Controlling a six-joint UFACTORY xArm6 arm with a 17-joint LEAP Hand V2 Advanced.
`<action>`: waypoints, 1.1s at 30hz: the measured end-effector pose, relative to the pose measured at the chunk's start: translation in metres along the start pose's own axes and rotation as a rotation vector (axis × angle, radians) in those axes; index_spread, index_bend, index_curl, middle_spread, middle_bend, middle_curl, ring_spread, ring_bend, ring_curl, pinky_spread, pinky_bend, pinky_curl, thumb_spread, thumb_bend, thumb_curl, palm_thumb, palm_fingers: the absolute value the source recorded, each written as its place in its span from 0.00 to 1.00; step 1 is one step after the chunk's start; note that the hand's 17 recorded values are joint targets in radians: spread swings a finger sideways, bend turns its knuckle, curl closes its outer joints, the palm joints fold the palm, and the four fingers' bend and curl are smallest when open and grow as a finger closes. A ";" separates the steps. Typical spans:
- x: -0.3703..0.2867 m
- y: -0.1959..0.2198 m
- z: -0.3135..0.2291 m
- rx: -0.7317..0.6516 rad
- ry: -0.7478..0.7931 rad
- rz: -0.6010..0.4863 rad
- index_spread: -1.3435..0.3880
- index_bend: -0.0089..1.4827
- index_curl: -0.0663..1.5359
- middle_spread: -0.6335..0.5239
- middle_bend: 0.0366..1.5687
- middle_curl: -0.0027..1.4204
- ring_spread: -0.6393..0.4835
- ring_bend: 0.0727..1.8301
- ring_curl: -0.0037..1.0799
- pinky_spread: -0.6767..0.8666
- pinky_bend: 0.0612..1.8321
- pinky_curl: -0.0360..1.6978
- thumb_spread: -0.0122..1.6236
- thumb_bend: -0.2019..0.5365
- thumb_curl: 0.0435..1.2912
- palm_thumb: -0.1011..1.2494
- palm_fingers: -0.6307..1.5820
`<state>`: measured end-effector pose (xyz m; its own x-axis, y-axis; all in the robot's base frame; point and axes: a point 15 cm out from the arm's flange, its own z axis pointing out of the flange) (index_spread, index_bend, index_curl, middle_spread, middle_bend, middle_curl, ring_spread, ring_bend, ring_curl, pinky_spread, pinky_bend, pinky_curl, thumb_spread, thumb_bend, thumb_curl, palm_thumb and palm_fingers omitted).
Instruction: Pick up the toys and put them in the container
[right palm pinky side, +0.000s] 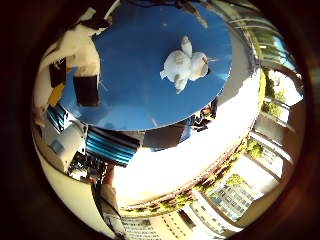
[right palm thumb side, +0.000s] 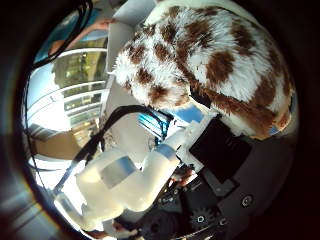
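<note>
A brown-and-white spotted plush toy (right palm thumb side: 215, 60) fills much of the thumb side view, right against the palm. My right hand (right palm thumb side: 150, 170) has its white and black fingers curled under it, and a black pad (right palm thumb side: 220, 147) presses its underside. A small white plush toy (right palm pinky side: 184, 65) lies by itself on a round blue table (right palm pinky side: 135, 90), well apart from the hand. White and black fingers (right palm pinky side: 80, 65) reach in over the table's edge. A blue ribbed object (right palm pinky side: 111, 145) sits just past the table's rim.
The round table's rim (right palm pinky side: 150, 125) curves close to the blue ribbed object. Beyond it are a pale floor, railings and buildings with greenery (right palm pinky side: 235, 185). Dark geared parts of the hand (right palm thumb side: 200, 217) lie beneath the palm.
</note>
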<state>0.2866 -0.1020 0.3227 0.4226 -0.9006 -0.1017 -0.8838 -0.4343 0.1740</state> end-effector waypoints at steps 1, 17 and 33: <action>-0.002 -0.003 -0.011 0.019 -0.001 0.002 0.12 0.48 0.39 0.32 0.78 0.80 0.44 0.79 0.83 0.52 0.91 0.45 0.67 0.26 0.62 0.81 0.65; -0.097 -0.118 -0.126 0.241 -0.038 -0.010 0.06 0.42 0.64 0.34 0.84 0.80 0.44 0.84 0.82 0.52 0.94 0.48 0.67 0.26 0.67 0.80 0.61; -0.198 -0.251 -0.103 0.206 -0.052 -0.062 0.04 0.36 0.83 0.36 0.87 0.79 0.45 0.87 0.81 0.51 0.95 0.49 0.67 0.25 0.70 0.79 0.60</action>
<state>0.4453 0.1834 0.4001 0.4712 -0.8679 -0.1573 -0.8810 -0.4716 -0.0373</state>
